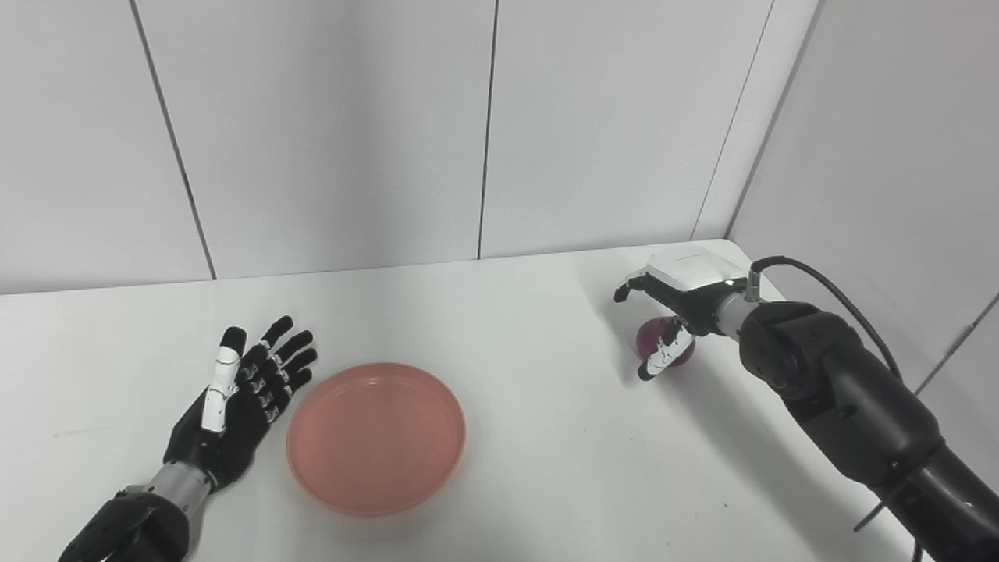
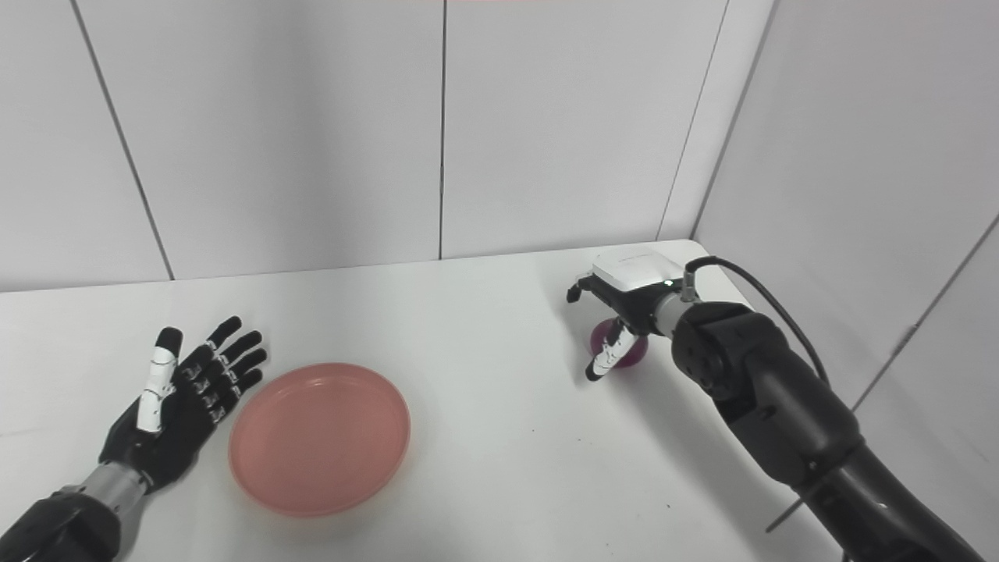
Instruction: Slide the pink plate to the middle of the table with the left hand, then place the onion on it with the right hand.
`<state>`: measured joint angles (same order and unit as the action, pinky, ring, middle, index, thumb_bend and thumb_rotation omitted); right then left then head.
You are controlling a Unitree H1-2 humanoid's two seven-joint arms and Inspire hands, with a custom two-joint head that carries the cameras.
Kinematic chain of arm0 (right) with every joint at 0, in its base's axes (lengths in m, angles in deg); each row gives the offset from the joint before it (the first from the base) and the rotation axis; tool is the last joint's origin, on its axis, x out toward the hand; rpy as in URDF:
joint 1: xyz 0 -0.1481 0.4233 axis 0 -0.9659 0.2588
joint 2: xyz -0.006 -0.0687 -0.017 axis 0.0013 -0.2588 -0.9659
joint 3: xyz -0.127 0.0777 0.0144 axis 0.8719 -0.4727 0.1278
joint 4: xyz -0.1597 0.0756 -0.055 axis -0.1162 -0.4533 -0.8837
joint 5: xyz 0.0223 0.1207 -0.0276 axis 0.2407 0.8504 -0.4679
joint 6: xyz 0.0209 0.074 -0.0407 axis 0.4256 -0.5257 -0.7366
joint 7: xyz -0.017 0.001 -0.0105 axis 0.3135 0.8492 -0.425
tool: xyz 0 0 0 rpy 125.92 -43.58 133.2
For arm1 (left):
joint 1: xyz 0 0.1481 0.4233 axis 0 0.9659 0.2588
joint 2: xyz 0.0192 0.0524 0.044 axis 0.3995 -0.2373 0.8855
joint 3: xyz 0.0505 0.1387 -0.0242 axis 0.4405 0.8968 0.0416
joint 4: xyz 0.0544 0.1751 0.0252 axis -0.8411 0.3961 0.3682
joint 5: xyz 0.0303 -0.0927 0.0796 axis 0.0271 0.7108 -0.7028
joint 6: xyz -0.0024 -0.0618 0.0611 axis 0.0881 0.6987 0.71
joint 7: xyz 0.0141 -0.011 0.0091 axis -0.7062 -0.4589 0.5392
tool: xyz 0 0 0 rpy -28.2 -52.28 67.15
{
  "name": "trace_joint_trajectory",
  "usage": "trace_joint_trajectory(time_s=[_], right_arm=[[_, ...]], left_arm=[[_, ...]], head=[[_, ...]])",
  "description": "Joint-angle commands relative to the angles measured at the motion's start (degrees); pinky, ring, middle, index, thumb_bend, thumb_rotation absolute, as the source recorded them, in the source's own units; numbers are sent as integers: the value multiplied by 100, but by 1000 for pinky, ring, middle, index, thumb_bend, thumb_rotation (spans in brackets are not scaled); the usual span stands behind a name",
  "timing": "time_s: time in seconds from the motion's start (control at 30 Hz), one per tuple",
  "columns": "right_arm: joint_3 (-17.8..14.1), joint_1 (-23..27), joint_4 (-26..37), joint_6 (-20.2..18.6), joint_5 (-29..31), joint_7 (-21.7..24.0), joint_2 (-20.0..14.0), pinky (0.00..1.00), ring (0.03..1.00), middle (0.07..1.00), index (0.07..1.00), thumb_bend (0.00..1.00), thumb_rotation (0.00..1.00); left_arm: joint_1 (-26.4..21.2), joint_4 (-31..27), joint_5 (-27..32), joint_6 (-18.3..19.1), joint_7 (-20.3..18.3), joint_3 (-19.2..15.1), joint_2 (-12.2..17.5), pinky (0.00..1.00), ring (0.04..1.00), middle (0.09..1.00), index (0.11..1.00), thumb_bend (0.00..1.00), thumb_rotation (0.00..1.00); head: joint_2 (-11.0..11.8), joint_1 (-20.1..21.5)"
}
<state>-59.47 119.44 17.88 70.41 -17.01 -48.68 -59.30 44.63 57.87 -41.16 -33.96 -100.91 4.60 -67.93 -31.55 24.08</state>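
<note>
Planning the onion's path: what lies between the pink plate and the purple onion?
Nothing: in both eye views only bare white table separates the round pink plate from the purple onion under the right hand.

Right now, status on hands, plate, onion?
Left robot hand open, beside pink plate, apart. Right robot hand over onion, grasp unconfirmed. Plate bare, path between clear.
</note>
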Motion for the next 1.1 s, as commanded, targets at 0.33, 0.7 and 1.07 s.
trace_joint_trajectory(time_s=[0.33, 0.7, 1.07], right_arm=[[-88, 394, -74, 379, -216, -43, -313, 793, 917, 884, 804, 1000, 304], [-79, 260, -49, 418, -250, 80, -371, 845, 924, 882, 812, 1000, 327], [47, 94, -333, 473, -281, 6, -160, 817, 924, 897, 808, 1000, 344]], left_arm=[[144, 290, -147, 307, 65, 47, 84, 984, 955, 949, 967, 725, 932], [146, 300, -118, 367, 58, 45, 81, 996, 960, 954, 967, 724, 931], [170, 216, -127, 427, 77, 63, 87, 1000, 961, 955, 968, 712, 931]], head=[[25, 12], [16, 10], [1, -19]])
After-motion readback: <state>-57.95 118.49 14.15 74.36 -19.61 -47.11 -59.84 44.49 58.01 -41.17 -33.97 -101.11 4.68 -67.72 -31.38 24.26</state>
